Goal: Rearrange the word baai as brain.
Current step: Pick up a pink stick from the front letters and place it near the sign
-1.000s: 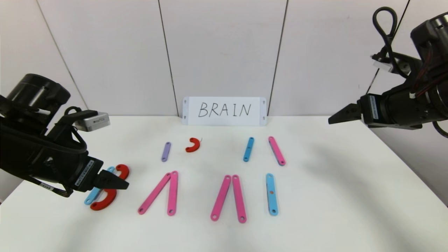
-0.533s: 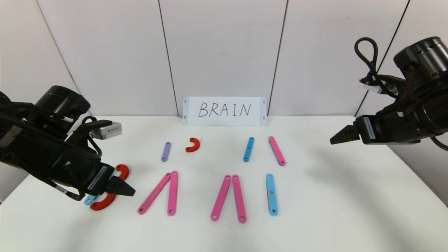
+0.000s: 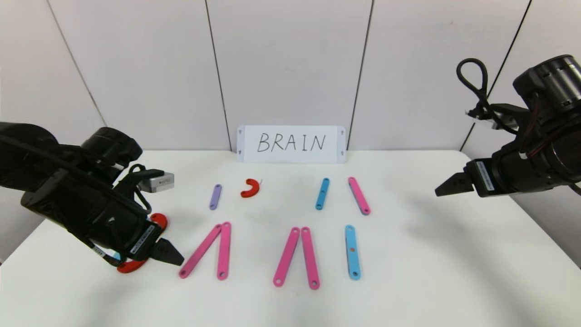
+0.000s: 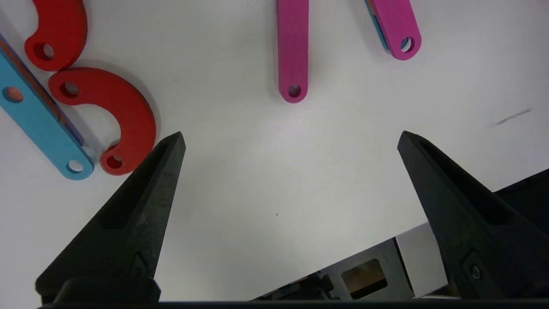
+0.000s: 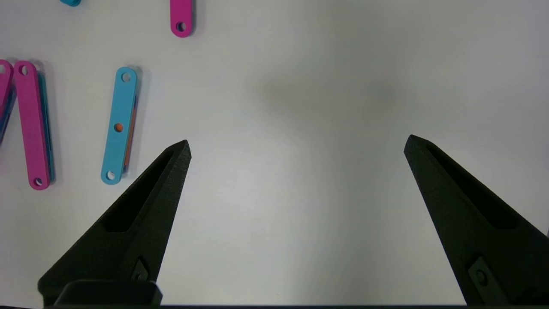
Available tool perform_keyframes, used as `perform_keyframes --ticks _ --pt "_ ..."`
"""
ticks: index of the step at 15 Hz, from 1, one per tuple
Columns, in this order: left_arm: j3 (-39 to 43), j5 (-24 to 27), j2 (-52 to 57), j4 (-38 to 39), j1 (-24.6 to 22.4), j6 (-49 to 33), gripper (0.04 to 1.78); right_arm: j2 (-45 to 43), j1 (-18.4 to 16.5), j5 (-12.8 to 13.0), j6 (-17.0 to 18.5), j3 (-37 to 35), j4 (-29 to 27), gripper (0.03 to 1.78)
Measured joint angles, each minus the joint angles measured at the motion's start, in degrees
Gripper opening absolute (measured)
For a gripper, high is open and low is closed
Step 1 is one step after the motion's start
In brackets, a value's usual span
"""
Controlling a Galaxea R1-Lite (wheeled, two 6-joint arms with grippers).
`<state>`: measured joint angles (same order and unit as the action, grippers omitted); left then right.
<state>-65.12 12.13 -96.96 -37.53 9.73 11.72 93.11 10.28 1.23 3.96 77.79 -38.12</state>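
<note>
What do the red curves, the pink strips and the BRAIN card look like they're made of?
Red curves: probably rigid plastic, matte; flat, even in thickness, with clean round holes at the ends.
Pink strips: likely the same matte plastic; solid colour, crisp edges, punched end holes.
BRAIN card: a stiff white sheet, plastic or coated board; it stands against the wall, with handwritten black letters and small marks at the corners.

Setting: a lab or test bench, as far as I can judge. I work at a plain white table [image 3: 454, 272] standing against a bare wall of pale panels [image 3: 290, 63] with dark seams at twelve o'clock. A white card [image 3: 291, 144] handwritten "BRAIN" leans against that wall. No household or shop furnishings appear around me.
</note>
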Motion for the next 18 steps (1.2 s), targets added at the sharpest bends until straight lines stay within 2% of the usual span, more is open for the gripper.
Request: perform_keyframes --ticks 3,5,14,18 --pt "2.2 -1.0 -2.7 5.7 1.8 0.2 1.73 -0.2 0.0 0.0 0.0 0.0 0.0 1.74" --pt "3.1 -4.2 -4.7 8.0 2.5 0.2 1.73 -0.4 0.0 -0.1 0.0 0.0 0.0 1.74" --pt "3.7 -6.3 -8.1 9.3 4.3 0.1 1.73 -0.9 0.1 -0.7 -0.2 -0.1 0.0 1.74" --pt "4.9 -9.8 -9.0 14.3 5.0 0.0 1.73 -1.0 0.1 -0.8 -0.2 -0.1 0.0 1.74"
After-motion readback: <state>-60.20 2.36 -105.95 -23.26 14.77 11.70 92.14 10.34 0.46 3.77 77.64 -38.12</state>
